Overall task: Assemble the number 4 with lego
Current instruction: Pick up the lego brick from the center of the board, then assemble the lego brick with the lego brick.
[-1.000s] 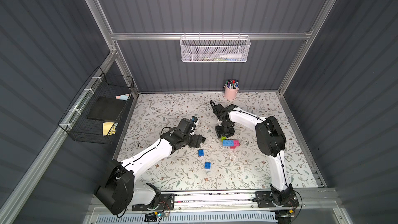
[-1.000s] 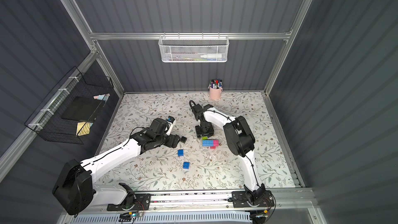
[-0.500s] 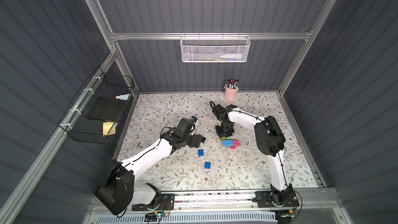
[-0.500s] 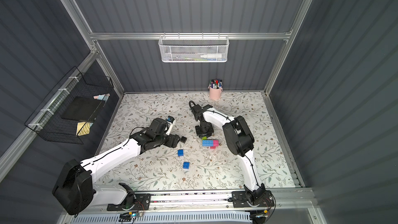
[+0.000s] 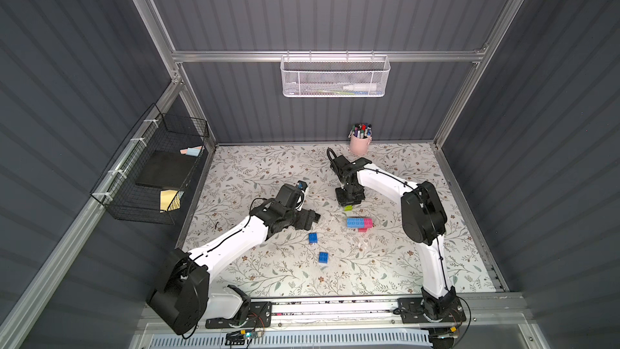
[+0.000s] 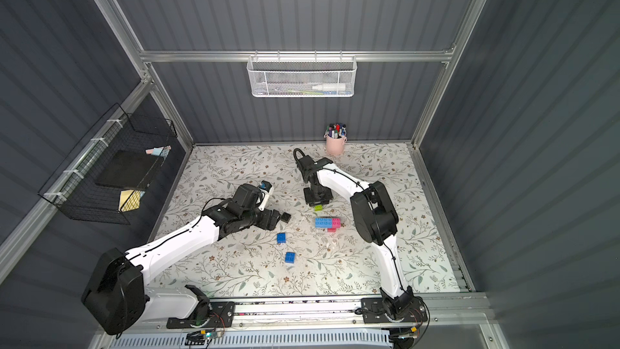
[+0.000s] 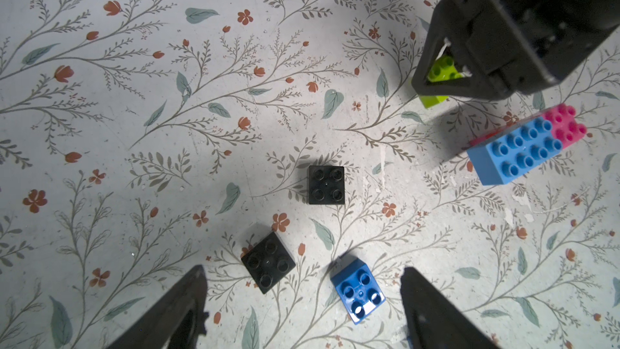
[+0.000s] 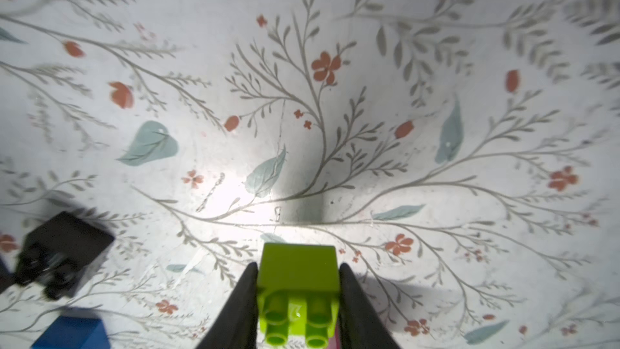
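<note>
The lime green square lego brick (image 8: 297, 283) sits clamped between my right arm's jaws, one black finger (image 8: 240, 300) on each of its side faces, with its studs turned toward the wrist camera. I cannot tell whether it rests on the desk or hangs just above it. In both top views it shows as a small green spot (image 5: 348, 208) under the right wrist, near the middle of the floral-patterned desk (image 5: 385, 263).

Just beside it, toward the arm bases, lies the joined piece: a long light blue studded brick (image 7: 513, 152) with a pink square brick (image 7: 567, 125) flush against one end and a sliver of red (image 7: 483, 137) beneath them.

My left arm's jaws stand wide apart above the desk and hold nothing. Below and ahead of them lie two black square bricks (image 7: 326, 184) (image 7: 268, 262), apart from each other, and a dark blue square brick (image 7: 358, 290) near the closer black one. A second dark blue brick (image 5: 323, 257) lies nearer the bases.

At the back edge stands a pink cup of marker pens (image 5: 359, 144). A white mesh basket (image 5: 335, 75) hangs on the back wall and a black wire basket (image 5: 151, 169) on the side wall.
</note>
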Robot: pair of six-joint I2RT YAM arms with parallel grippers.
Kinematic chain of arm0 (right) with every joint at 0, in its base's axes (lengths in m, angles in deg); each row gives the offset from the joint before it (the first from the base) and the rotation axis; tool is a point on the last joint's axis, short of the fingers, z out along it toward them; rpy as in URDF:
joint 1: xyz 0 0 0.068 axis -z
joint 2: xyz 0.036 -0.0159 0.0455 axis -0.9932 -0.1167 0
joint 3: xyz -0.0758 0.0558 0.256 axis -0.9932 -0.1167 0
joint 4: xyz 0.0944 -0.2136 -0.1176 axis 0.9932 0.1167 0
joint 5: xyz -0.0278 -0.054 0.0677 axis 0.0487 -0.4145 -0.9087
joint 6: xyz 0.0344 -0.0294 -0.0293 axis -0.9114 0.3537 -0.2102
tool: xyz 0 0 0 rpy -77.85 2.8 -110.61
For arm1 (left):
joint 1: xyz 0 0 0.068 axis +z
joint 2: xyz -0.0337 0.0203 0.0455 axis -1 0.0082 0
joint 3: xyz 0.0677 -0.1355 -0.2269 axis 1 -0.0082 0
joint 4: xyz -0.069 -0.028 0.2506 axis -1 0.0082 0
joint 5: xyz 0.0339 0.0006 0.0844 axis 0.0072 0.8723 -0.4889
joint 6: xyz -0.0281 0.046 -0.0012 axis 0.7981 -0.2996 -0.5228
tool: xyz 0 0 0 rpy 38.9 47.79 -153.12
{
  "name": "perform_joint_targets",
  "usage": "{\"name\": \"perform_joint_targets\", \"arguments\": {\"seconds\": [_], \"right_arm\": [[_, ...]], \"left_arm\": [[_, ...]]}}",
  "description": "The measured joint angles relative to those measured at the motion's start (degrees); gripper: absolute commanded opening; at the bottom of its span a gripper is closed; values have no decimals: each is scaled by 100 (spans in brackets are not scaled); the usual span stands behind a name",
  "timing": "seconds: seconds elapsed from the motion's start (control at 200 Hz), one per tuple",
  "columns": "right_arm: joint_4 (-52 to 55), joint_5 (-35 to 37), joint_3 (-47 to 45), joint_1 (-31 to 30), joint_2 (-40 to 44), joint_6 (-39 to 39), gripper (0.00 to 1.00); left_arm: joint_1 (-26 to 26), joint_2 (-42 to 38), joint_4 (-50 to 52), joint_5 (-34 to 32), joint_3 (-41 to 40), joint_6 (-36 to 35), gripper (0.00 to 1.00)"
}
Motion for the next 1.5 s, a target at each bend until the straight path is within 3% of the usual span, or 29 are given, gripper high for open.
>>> {"name": "perform_joint_targets", "arguments": {"seconds": [0.33, 0.78, 1.01, 1.501], "right_arm": [[507, 195, 177, 101, 868, -232, 29], [752, -142, -1419, 101, 2039, -901, 29], [664, -243, -1976, 101, 2094, -1108, 30], [317, -260, -2004, 101, 1950, -1191, 31]], "left_arm": [[0, 181, -2, 50, 72, -4, 90], [0, 431, -297, 509, 251, -22, 94], [0, 431, -426, 684, 251, -22, 94], [0, 431, -431, 717, 251, -22, 96]]}}
